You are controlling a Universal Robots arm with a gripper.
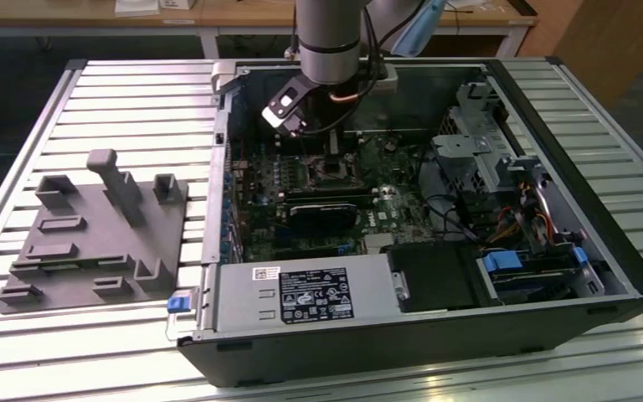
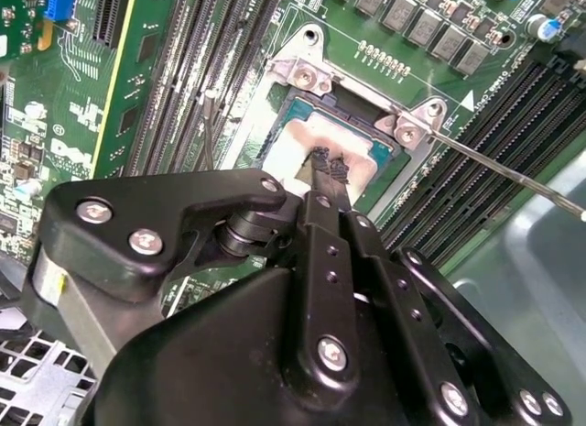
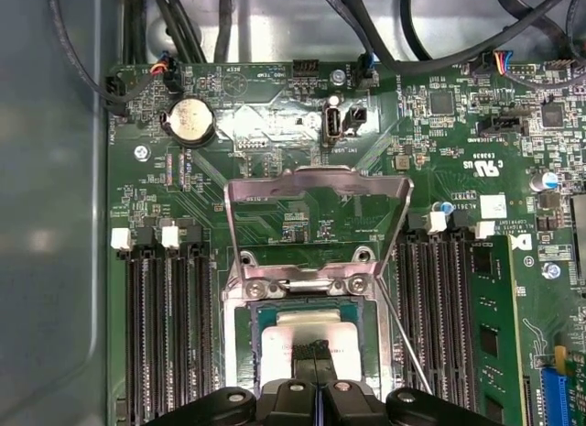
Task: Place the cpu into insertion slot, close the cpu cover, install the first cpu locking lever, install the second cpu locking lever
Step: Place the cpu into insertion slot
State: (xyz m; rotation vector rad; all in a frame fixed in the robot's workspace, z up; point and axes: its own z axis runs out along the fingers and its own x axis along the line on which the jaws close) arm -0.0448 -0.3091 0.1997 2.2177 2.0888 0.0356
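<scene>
The ribbed metal desk (image 1: 131, 100) is carrying an open black computer case (image 1: 411, 352). Inside, the thin shiny cpu cover (image 3: 316, 180) is standing open. The flat pale cpu (image 3: 279, 344) is lying in the square insertion slot (image 3: 250, 344). The black end effector (image 3: 317, 351) is touching it with closed tips, gripping nothing.

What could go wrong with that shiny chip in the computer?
The cpu lies in the insertion slot with the fingers right on it; it might sit crooked, or lift when they leave. The cpu cover stands open beside it, so a bump could drop it too soon.
</scene>
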